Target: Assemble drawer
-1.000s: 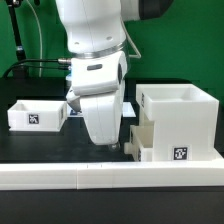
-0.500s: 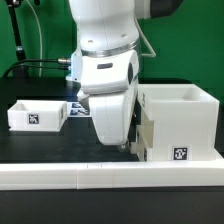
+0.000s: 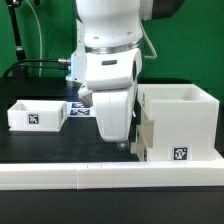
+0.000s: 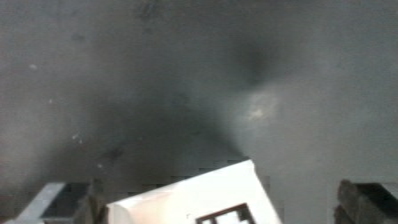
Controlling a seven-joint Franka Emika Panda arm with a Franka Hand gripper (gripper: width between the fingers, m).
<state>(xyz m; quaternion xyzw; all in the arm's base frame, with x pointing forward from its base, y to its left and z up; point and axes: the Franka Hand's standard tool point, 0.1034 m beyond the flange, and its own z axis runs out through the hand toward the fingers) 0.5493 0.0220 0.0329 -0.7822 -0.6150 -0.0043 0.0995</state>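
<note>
Beside housing (image 3: 190, 105) | gripper (image 3: 126, 149) spread wide over drawer (image 4: 178, 200) | tags (image 3: 181, 154) black-and-white squares

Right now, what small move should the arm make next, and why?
Probably ease down and close the gripper on the drawer of the housing: its fingers stand open either side of the drawer's tagged corner, not gripping yet.

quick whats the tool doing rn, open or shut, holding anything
tool: open, holding nothing; fingers stand wide apart, with a tagged white drawer part between them, not gripped.
</note>
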